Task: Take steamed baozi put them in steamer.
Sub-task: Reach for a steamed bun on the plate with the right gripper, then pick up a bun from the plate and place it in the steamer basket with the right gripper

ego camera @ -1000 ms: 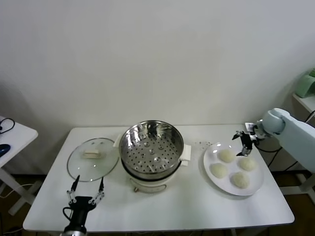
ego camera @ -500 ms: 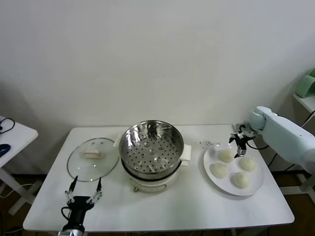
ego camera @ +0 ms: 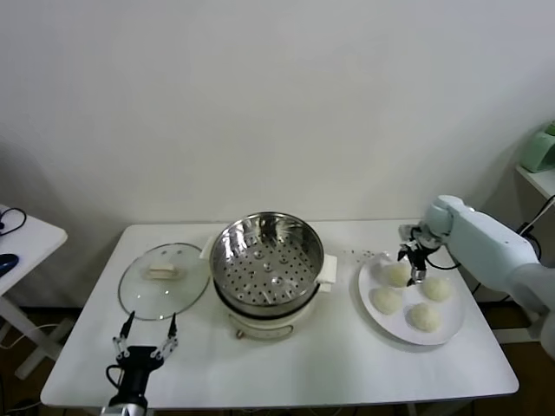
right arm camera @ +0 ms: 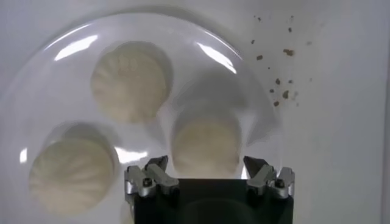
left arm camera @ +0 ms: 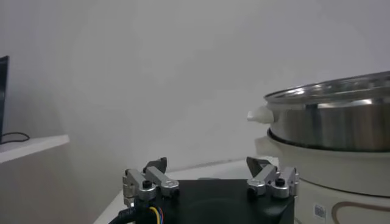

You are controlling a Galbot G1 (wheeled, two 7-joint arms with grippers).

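Under right pincer (right arm camera: 206,168), baozi (right arm camera: 206,145)

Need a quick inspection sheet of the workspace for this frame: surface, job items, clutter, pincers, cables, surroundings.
Surface: white rectangular table, dark crumbs beside the plate.
Job's things: four cream-white round baozi buns on a white round plate; shiny perforated steel steamer basket on its white cooker base, no buns inside.
Clutter: flat round glass lid left of the steamer.
Grippers: right pincer open above the rear-left bun; left pincer open, parked at the table's front edge.
Cables: black cable on the side table.
Surroundings: white side table at left, plain wall, green object at right.
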